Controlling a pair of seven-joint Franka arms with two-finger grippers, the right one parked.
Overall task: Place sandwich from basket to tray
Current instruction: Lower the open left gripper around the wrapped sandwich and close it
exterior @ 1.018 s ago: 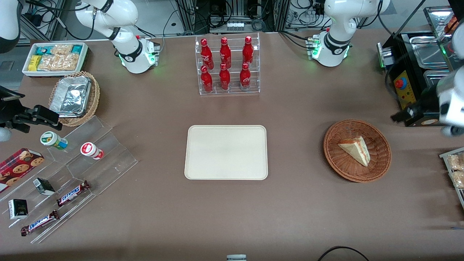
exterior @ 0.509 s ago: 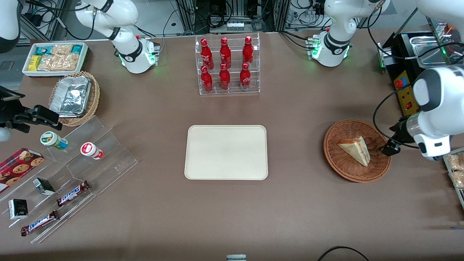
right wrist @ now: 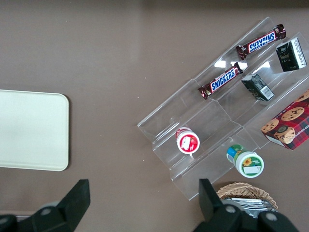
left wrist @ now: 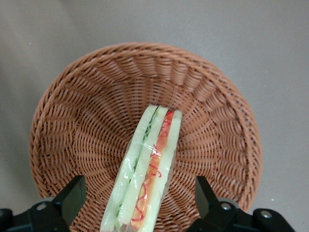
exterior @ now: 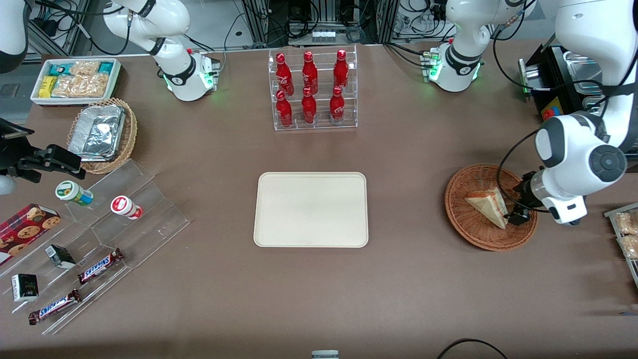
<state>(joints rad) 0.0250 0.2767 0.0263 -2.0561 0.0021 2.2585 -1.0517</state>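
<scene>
I'm looking at the brown table (exterior: pixel 423 279) from the front camera, and the biggest thing on it is the cream tray (exterior: pixel 311 209), lying flat at the middle of the table, nearer the front edge than the clear rack of red bottles (exterior: pixel 312 89) that stands toward the back edge. The tray is bare.

Toward the working arm's end of the table sits the reddish-brown basket (exterior: pixel 473 234), well apart from the tray. My left arm (exterior: pixel 580 154) hangs over that end, with its wrist above the rim of the basket that is closest to the working arm's end.

The sandwich (exterior: pixel 489 205) lies in the basket, a pale wedge with its point aimed at the front edge of the table. In the wrist camera I see it (left wrist: pixel 147 174) on its side with the cut edge up, green and red filling between the white slices, resting across the woven floor of the basket (left wrist: pixel 82 130).

The gripper (left wrist: pixel 140 200) is spread wide. Its two black fingers (left wrist: pixel 71 198) stand on either side of the sandwich, each with a clear gap to the bread, so it holds nothing and touches nothing that I can see. In the front camera the gripper (exterior: pixel 516 218) sits just beside the wedge's front tip.
</scene>
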